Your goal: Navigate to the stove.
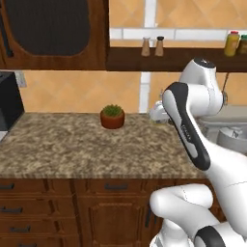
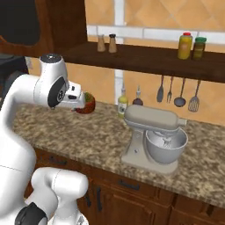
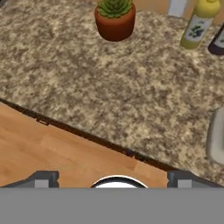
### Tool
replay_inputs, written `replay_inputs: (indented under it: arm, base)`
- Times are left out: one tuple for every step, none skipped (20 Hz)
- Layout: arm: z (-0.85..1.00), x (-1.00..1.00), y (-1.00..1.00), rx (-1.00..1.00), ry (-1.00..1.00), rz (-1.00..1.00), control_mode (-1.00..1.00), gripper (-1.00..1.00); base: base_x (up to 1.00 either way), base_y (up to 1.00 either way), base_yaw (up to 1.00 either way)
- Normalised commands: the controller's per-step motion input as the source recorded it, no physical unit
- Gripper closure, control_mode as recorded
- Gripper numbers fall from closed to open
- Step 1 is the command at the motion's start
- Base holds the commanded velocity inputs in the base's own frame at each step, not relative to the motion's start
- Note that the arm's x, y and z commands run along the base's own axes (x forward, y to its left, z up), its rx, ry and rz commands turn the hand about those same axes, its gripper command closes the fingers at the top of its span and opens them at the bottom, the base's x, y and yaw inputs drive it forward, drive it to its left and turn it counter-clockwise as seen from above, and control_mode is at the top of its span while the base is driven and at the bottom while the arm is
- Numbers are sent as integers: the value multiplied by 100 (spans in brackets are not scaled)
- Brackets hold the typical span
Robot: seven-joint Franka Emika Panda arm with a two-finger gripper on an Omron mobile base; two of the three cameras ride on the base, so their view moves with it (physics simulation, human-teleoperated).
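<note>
You see the granite bench (image 1: 72,149) in front of the robot, with a small potted succulent (image 1: 112,116) on it near the back wall. To the right of the succulent stand a yellow bottle (image 3: 199,24) and a dark bottle (image 2: 138,97), then a grey stand mixer (image 2: 156,138). The fingers (image 3: 113,178) are spread wide apart, holding nothing, above the bench edge. You cannot tell where the stove is.

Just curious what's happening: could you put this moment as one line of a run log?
phase: navigating | stove: not seen | facing: granite counter | on it: potted plant, stand mixer | end effector: open, empty
</note>
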Motion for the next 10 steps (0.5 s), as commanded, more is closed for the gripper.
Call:
replay_inputs:
  arm:
    - [0,0,0,0,0,0,100,-100]
    - [0,0,0,0,0,0,100,-100]
    - [0,0,0,0,0,0,100,-100]
    - [0,0,0,0,0,0,100,-100]
    - [0,0,0,0,0,0,100,-100]
    - [0,0,0,0,0,0,100,-100]
    - [0,0,0,0,0,0,100,-100]
    - [0,0,0,0,0,0,100,-100]
    - [0,0,0,0,0,0,100,-100]
    - [0,0,0,0,0,0,100,-100]
  base:
    - [-21,50,46]
    - [-23,45,47]
    - [-21,39,46]
    - [-24,26,41]
    - [-21,26,41]
    - [-15,22,41]
    - [-10,24,52]
    - [-13,14,56]
    - [-15,14,80]
    - [-4,4,100]
